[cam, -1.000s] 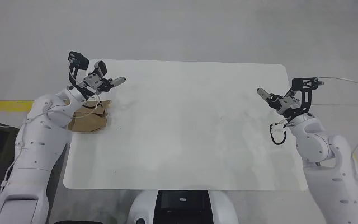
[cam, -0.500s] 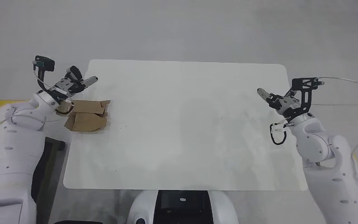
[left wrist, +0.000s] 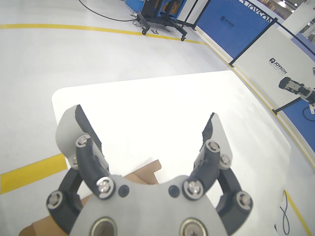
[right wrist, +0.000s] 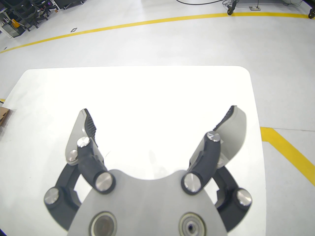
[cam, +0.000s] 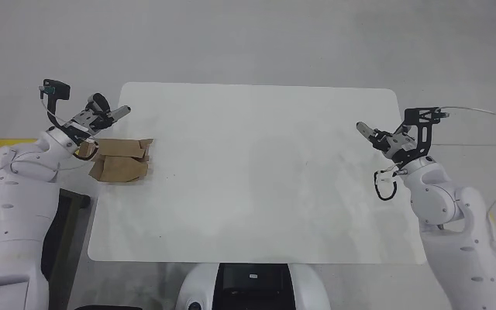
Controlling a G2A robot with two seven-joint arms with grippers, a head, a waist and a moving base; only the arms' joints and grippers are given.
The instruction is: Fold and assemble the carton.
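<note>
At the table's (cam: 256,178) left edge, you have the flattened brown carton (cam: 120,159) lying flat. Your left gripper (cam: 116,113) hangs just beside it, near the far left corner. Its fingers are spread wide and hold nothing. From the left wrist, the carton (left wrist: 147,170) sits under the gripper's (left wrist: 145,121) base, behind the fingertips and apart from them. Your right gripper (cam: 363,128) waits at the opposite edge, well apart from the carton, also wide and empty.
</note>
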